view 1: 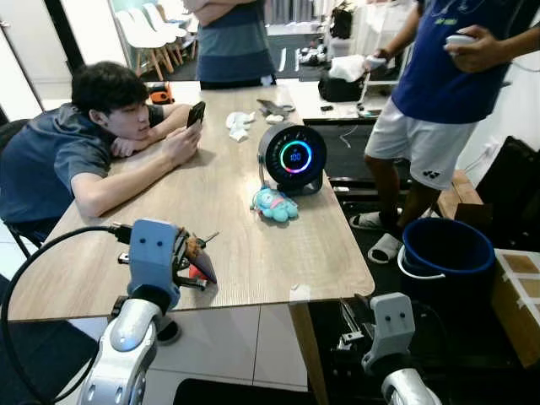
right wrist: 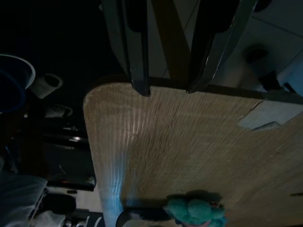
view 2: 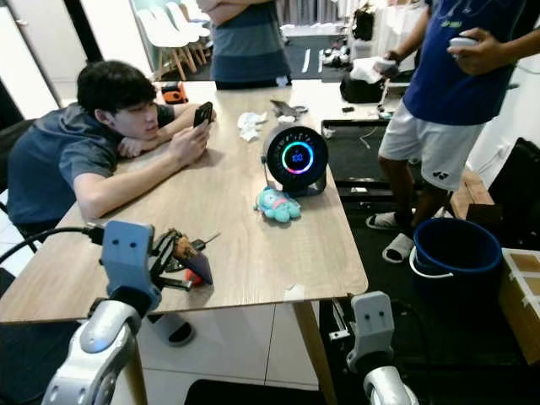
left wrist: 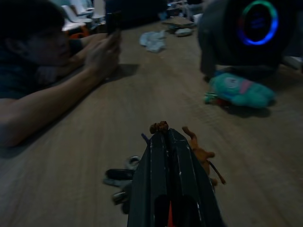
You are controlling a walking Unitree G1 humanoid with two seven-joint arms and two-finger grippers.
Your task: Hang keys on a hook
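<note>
We saw the left tool (left wrist: 163,135) clenched on the keys (left wrist: 124,175) low over the desk (view 1: 253,228) — a teal plush (view 1: 273,203) and round speaker (view 1: 292,157) stood beyond. The right tool (right wrist: 165,87) hung released below the desk's corner — a person (view 1: 76,148) stood nearby.

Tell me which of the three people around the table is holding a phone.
The seated person leaning on the table, chin on an arm, holds up a dark phone. The other two stand; one holds white objects.
</note>
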